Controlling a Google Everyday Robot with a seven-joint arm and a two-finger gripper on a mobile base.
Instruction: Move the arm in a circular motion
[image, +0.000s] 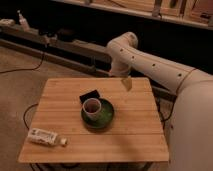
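Plank table (135, 131) beneath jaws (tan)

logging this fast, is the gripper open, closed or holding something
gripper: cannot be told; it hangs above the far side of the wooden table, beyond the cup.

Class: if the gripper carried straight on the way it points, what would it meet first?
Probably the wooden table near its far edge: the gripper hangs there pointing downward, though depth is unclear.
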